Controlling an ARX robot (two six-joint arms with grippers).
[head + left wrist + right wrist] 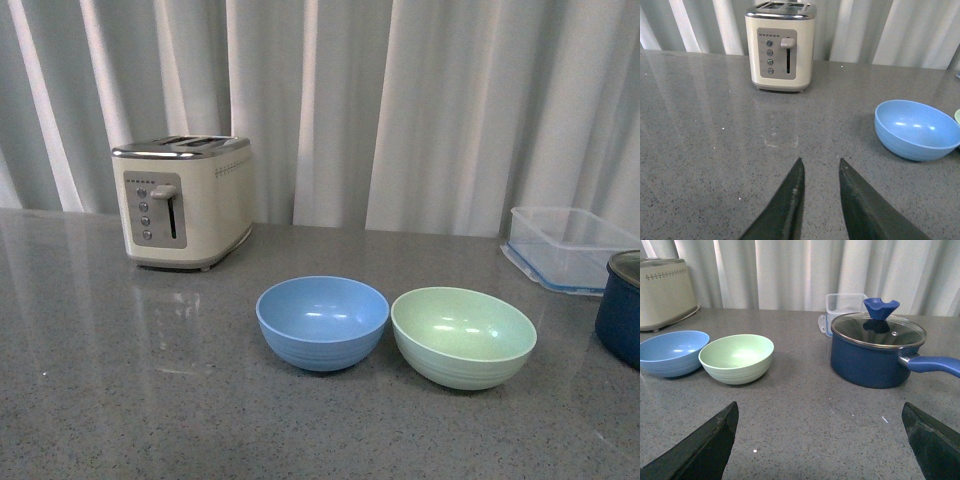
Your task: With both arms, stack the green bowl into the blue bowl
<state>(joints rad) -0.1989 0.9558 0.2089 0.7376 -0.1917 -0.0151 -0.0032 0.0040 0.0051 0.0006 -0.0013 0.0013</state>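
Front view: the green bowl sits upright on the grey surface, mouth up, just to the right of the blue bowl; their rims are so close I cannot tell whether they touch; a toaster stands behind on the left, a clear container and a navy pot on the right; no arm shows here.

Left wrist view: the left end effector hangs over bare surface with a narrow gap between its fingers, pinching nothing; the blue bowl is well off to one side of it.

Right wrist view: the right end effector is spread wide and empty; the green bowl lies ahead of it, well apart, with the blue bowl to its left.

The green bowl looks light, stiff and glossy, so possibly slippery; being round, it has no long axis across the surface, only its vertical one; the rim seems the place to pinch, one finger inside the wall, one outside.
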